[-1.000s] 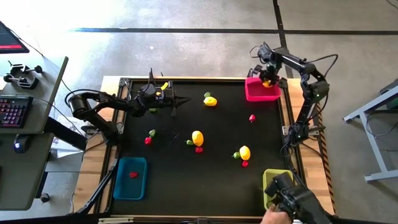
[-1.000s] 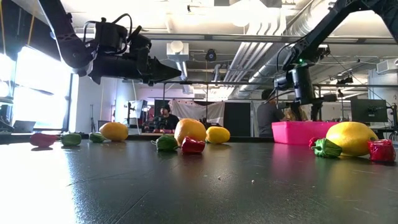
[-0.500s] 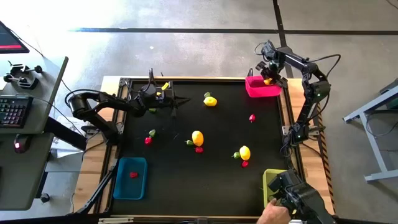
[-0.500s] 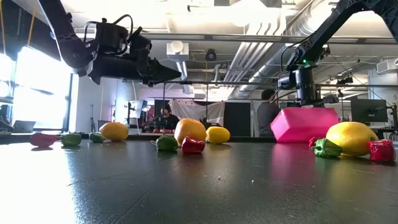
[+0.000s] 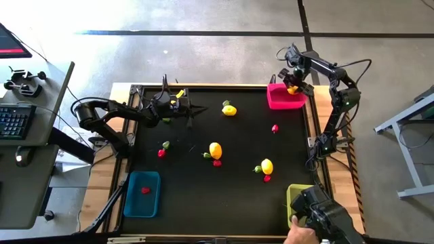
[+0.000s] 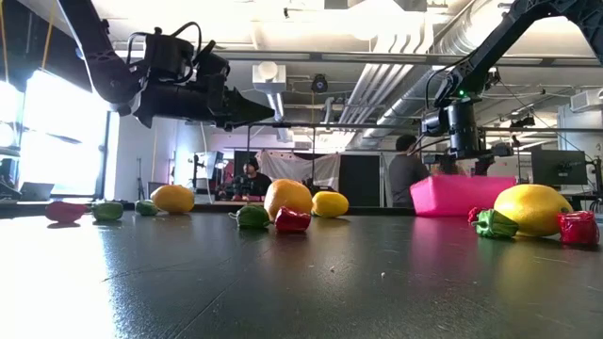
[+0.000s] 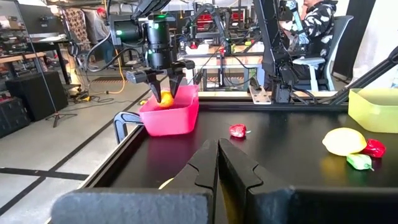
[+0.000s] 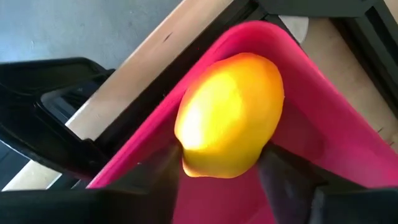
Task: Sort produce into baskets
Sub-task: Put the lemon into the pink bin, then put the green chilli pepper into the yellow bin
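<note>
While no writing can be read, an orange fruit (image 8: 230,115) is gripped by the right claw (image 5: 293,83) over the pink basket (image 5: 285,100), the left claw (image 7: 217,163) is held closed above the worktop (image 5: 224,190).

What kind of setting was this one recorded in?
Probably a robotics lab or workshop: bare concrete floor, exposed ceiling ducts, a desk with a keyboard beside the black work table, and seated people behind it.

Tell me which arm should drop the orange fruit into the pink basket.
Right. The right gripper already grips the orange fruit directly above the pink basket at the table's far right corner. The left gripper, fingers shut and empty, hovers over the far left part of the table, well away from that basket.
</note>
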Robot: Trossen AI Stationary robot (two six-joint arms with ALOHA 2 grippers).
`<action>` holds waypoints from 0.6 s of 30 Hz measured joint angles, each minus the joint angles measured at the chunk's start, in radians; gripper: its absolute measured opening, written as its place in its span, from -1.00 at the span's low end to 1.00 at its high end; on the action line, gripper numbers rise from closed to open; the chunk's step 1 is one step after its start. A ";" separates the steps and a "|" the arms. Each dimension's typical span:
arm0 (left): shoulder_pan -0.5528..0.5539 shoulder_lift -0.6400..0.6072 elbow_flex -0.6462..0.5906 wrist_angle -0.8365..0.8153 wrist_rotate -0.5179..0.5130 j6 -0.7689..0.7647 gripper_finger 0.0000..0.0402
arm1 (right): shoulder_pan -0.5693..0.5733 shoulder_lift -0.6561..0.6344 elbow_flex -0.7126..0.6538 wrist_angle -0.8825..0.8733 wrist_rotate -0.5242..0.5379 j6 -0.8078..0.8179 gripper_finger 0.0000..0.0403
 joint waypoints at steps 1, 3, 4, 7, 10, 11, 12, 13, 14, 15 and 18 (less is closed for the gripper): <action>0.000 0.000 0.000 0.000 0.000 0.000 -1.00 | 0.000 0.000 0.000 0.000 0.000 0.001 0.08; 0.000 0.000 0.000 0.000 0.000 0.000 -1.00 | 0.000 0.000 0.000 0.002 0.000 0.001 0.21; 0.000 0.000 0.000 0.000 0.000 0.000 -1.00 | 0.000 0.000 0.000 0.001 -0.001 0.001 0.26; 0.000 0.000 0.000 0.001 0.000 0.000 -1.00 | 0.000 0.000 0.000 0.003 -0.006 -0.003 0.33; 0.000 0.000 0.000 0.001 0.000 0.000 -1.00 | 0.001 0.000 0.000 0.002 -0.008 -0.003 0.33; 0.000 0.000 0.000 0.001 0.000 0.000 -1.00 | 0.002 0.000 0.000 0.002 -0.009 -0.003 0.32; 0.000 0.000 0.000 0.001 0.000 0.000 -1.00 | 0.005 0.000 0.000 0.001 -0.014 -0.002 0.30; 0.000 0.000 0.000 0.001 0.000 0.000 -1.00 | 0.007 0.000 0.000 0.001 -0.022 0.001 0.29; 0.000 0.000 0.000 0.001 0.000 0.000 -1.00 | 0.010 0.000 0.000 0.002 -0.040 0.001 0.28; 0.000 0.000 0.000 0.001 0.000 0.000 -1.00 | 0.011 0.000 0.000 0.006 -0.063 0.001 0.26; 0.000 0.000 0.000 0.001 0.000 0.000 -1.00 | 0.015 0.000 0.000 0.011 -0.102 -0.008 0.25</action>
